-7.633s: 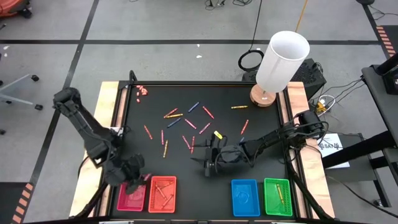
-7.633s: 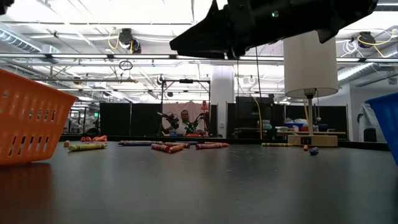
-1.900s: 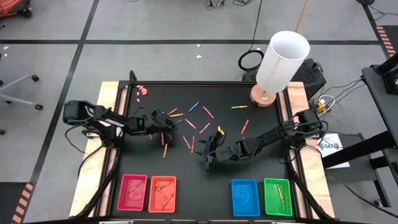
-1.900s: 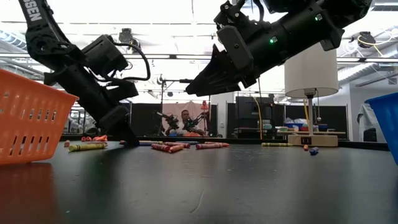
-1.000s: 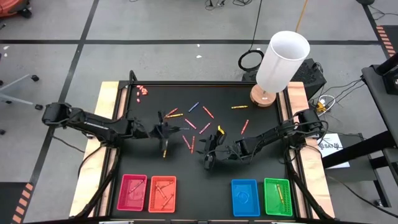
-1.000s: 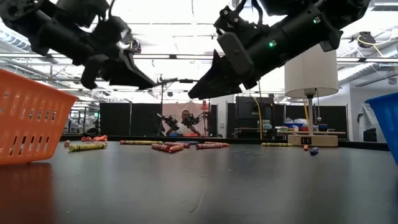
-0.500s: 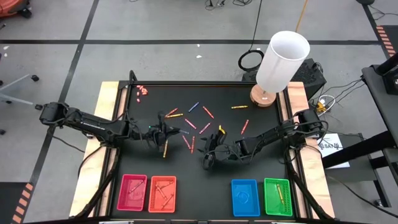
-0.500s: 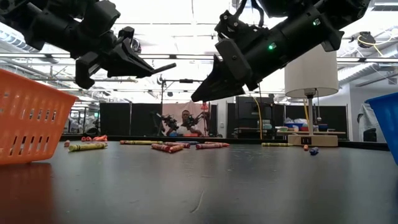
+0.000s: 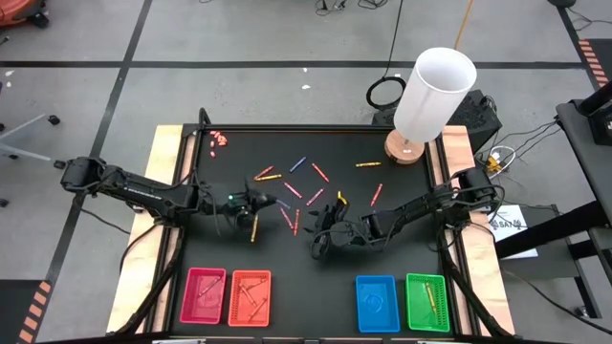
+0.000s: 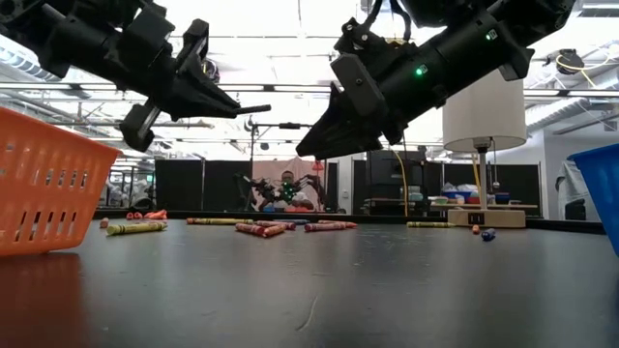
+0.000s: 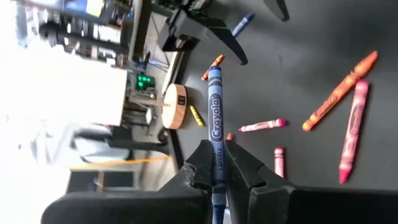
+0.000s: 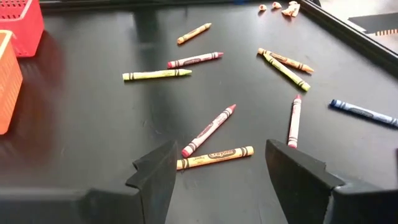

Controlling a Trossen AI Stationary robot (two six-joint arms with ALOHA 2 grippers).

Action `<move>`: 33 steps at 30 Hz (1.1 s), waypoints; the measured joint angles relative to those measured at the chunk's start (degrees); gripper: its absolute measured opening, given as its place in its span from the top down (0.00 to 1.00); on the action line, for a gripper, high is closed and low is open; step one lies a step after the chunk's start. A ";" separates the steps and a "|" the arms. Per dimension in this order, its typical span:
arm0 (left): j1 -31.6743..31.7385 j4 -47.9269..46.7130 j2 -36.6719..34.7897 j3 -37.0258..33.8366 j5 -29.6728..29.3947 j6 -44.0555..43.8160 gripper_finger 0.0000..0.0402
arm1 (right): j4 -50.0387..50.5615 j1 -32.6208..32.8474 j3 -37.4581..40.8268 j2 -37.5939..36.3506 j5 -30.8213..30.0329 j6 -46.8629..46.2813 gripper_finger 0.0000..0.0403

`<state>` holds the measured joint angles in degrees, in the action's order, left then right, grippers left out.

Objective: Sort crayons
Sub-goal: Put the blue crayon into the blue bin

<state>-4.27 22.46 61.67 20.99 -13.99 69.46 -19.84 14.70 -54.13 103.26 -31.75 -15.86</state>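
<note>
One crayon lifted: a blue crayon (image 11: 215,118) is pinched between the pressed-together fingers of the left gripper (image 9: 256,202), raised clear of the black table (image 9: 402,201) where seconds ago nothing was carried.
Left arm: swung from the pink tray (image 9: 204,295) out over the scatter.
Right gripper (image 9: 320,239): fingers spread, empty, lowered above an orange crayon (image 12: 214,157) and a red crayon (image 12: 209,129).
Loose crayons (image 9: 290,190): spread mid-table, unsorted.
Meaning: delivery to the blue tray (image 9: 377,302) probably follows; the crossing looks long.

Overhead looks straight down; low view skims the table (image 9: 402,205) — both perhaps share its far-edge crayons (image 10: 259,229).
</note>
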 joint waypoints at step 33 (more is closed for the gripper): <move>0.00 2.38 0.02 0.00 0.03 -3.29 0.96 | -0.02 0.00 0.00 0.02 0.03 -4.04 0.43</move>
<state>-4.27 24.83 61.69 20.99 -13.96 66.17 -19.86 14.70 -54.13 103.28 -31.73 -19.90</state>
